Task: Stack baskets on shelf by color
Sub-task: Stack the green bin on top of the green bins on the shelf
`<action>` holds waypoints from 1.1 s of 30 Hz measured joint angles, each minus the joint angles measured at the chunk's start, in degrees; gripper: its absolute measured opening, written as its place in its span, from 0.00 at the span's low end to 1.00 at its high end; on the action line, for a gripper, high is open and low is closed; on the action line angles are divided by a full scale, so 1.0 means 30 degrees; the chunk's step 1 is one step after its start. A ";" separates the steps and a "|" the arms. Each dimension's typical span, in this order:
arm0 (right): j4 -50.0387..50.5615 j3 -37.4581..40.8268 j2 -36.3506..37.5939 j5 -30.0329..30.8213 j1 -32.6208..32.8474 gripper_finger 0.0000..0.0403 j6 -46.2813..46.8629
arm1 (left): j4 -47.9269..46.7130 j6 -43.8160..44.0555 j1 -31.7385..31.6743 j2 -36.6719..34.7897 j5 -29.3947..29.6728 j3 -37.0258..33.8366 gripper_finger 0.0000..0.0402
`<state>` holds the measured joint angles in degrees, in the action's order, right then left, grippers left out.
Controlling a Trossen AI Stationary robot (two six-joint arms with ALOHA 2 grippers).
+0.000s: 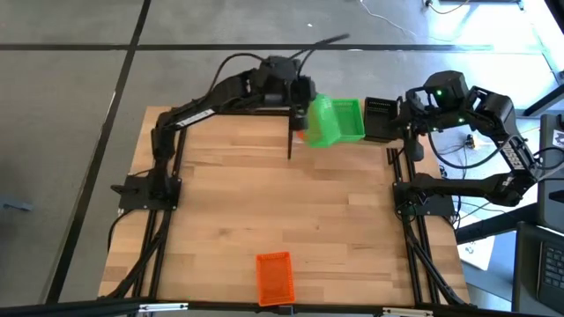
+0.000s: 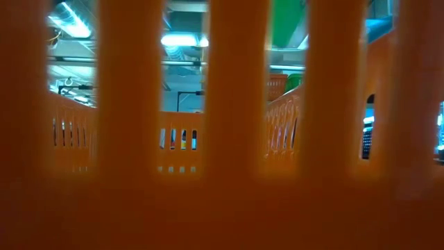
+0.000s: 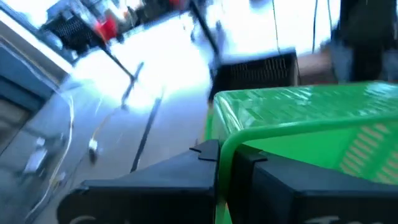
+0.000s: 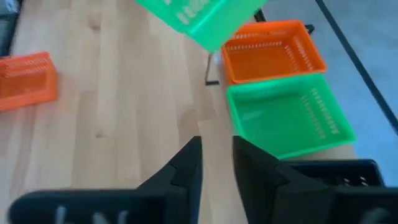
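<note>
the shelf (image 1: 388,132) runs along the far edge of the wooden table (image 1: 264,202), and everything here is placed from it. the left gripper (image 3: 225,155) is above the shelf's left part, clenched on the rim of a green basket (image 1: 326,123), which it holds tilted in the air. in the left wrist view the two dark fingers (image 3: 180,177) pinch the green rim between them, and the basket's mesh side slopes away from them.

on the shelf itself, seen from the right wrist, an orange basket (image 4: 272,50) sits at the end farthest from that arm, a second green basket (image 4: 289,118) sits just beside it, touching or nearly so, and a black basket (image 4: 336,173) comes next, nearest that arm. the lifted green basket (image 4: 199,15) hangs over the orange one.

the right gripper (image 4: 216,163) waits at the shelf's right end, close to the black basket (image 1: 381,119), its fingers near each other with only a narrow gap and nothing between them.

well away from the shelf, at the table's near edge, another orange basket (image 1: 274,277) lies alone. its mesh wall (image 2: 222,139) fills the low view.
</note>
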<state>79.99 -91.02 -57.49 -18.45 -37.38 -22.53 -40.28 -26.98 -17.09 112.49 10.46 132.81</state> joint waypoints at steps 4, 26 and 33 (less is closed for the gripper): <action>-0.0100 0.0000 -0.0092 0.1128 0.0013 0.22 0.0341 | 0.0647 0.0932 -0.0582 0.0739 -0.0672 0.0058 0.00; -0.9387 0.0007 -0.2818 0.8549 0.3880 0.22 -0.1804 | 0.6721 0.0955 -0.0835 0.1202 0.8670 -0.0146 0.00; -1.0635 0.0007 -0.4653 1.3199 0.5520 0.22 -0.3114 | 0.6721 0.1394 -0.0944 0.1202 0.8983 -0.0146 0.00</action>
<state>48.09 -91.00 -71.45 21.15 -20.82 -31.87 -20.12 -22.80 -19.92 116.09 37.41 132.38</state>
